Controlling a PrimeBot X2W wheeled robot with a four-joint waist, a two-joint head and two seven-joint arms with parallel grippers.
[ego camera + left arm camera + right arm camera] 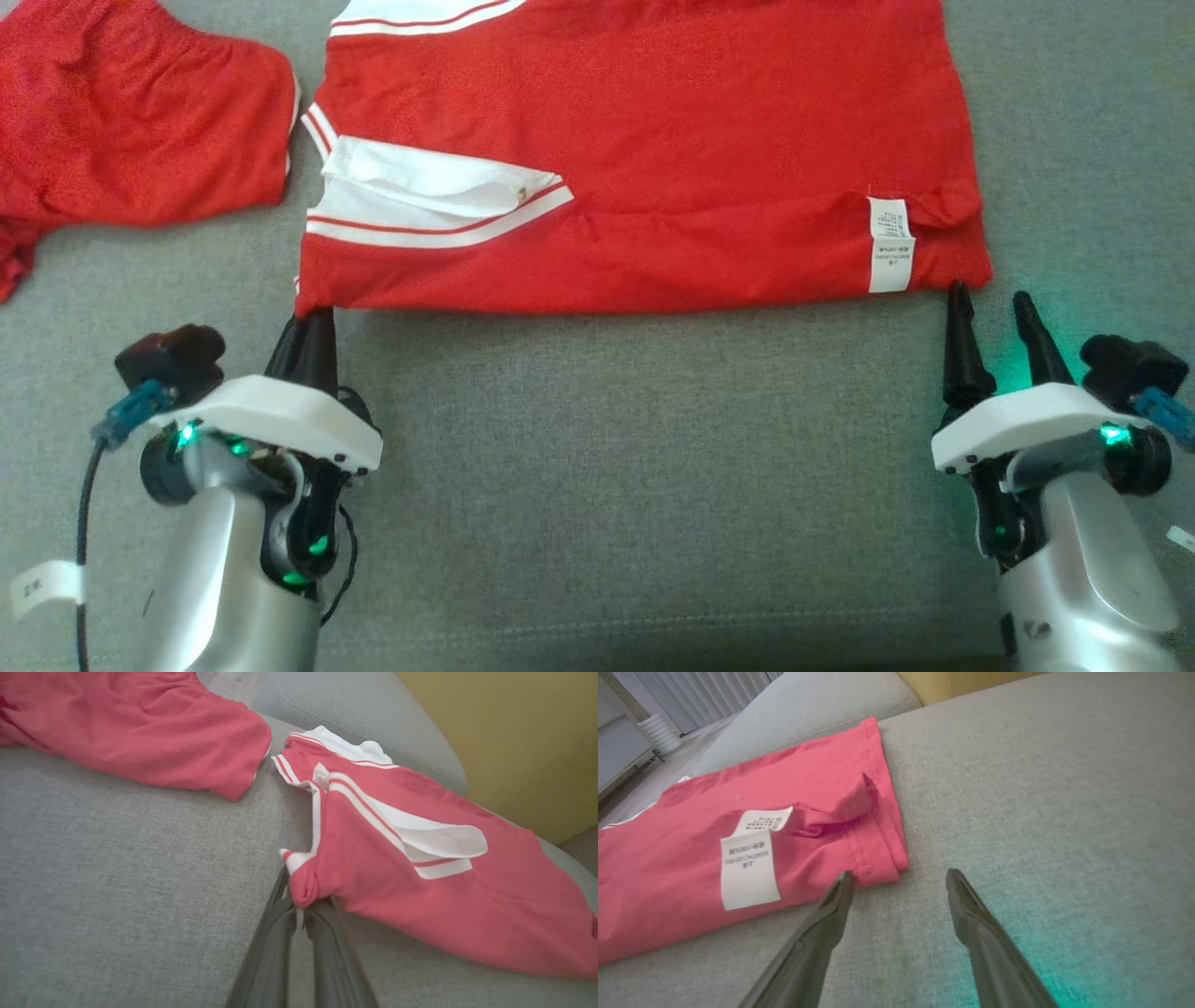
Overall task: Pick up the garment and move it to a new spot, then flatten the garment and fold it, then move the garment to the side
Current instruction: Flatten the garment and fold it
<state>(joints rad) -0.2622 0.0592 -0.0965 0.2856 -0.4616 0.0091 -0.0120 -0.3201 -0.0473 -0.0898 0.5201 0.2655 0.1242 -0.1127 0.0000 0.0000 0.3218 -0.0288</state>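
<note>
The garment (653, 159) is a red shirt with white striped trim, lying folded flat on the grey cushion (616, 467); a white care label (890, 245) shows near its right end. My left gripper (313, 315) is shut on the garment's near left corner (303, 886), where the cloth bunches between the dark fingers (275, 933). At the near right corner (882, 868), my right gripper (990, 306) stands open, its left fingertip (844, 882) just touching the hem and nothing between the fingers.
A second red garment (131, 112) lies crumpled at the far left, close to the shirt's sleeve side. Grey cushion stretches toward me between the arms. A yellow wall (514, 732) lies beyond the cushion's edge.
</note>
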